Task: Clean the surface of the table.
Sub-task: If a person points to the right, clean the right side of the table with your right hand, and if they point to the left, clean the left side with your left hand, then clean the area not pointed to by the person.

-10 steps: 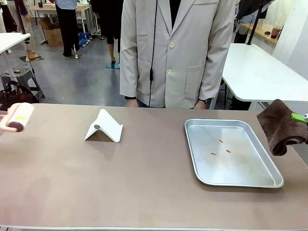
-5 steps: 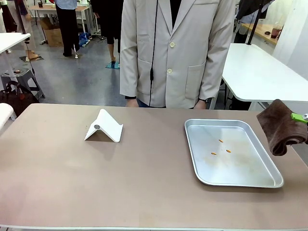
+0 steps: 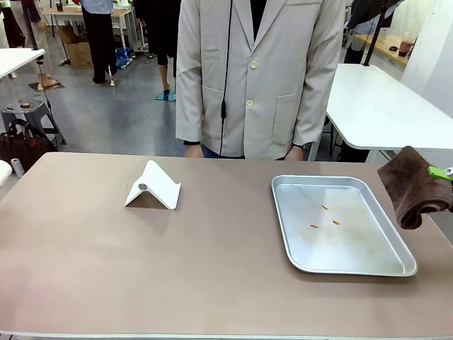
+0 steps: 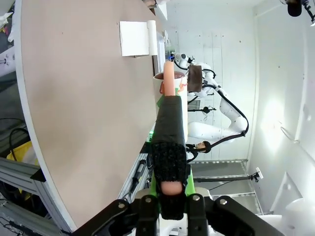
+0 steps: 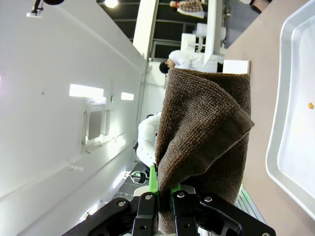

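holding a brown cloth point(image 5: 204, 142) up at the right edge of the table point(image 3: 141, 262), the right gripper point(image 5: 165, 196) is clamped on the folded fabric. the left gripper point(image 4: 170, 199), by the left edge, is clamped on a pink handle point(image 4: 169, 83) with a black sleeve. on the table sit a white stand point(image 3: 152, 185), far left of centre, and a tray point(image 3: 354, 251) at right with three orange bits point(image 3: 325, 207). a person point(image 3: 258, 71) stands at the far side.

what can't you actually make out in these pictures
- Left wrist view: the far end of the pink-handled tool in the left gripper, foreshortened.
- Front view: the right gripper, cut off by the right edge, beside the brown cloth it holds.
- Front view: orange bits in the tray, too small to identify.
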Available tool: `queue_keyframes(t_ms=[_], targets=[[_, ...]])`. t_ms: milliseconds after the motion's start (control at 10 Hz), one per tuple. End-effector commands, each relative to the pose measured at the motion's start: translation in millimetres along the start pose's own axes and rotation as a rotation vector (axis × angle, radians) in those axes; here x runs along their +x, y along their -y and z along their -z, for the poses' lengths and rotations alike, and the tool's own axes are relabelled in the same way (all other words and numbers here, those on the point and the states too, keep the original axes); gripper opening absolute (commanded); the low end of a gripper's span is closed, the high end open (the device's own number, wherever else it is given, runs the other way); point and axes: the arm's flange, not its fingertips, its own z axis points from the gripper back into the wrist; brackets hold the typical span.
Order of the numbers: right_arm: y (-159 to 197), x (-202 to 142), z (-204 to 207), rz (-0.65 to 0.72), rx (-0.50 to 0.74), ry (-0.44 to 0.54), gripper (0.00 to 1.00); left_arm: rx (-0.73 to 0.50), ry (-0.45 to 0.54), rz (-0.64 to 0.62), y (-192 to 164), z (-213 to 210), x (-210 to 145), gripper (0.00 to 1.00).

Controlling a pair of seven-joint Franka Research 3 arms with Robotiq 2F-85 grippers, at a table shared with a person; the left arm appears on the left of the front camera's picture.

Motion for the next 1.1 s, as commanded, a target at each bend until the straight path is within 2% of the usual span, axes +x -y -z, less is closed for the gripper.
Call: queue_keyframes(t_ms=[0, 1000], targets=[[-4.5, -0.7, 1.1, -0.010, 0.010, -0.007, 0.00, -0.010, 0.018, 0.010, 4.4, 10.1, -1.9, 0.21], [-4.5, -0.7, 1.1, -0.010, 0.010, -0.007, 0.00, -0.010, 0.018, 0.010, 4.4, 10.1, -1.9, 0.21]])
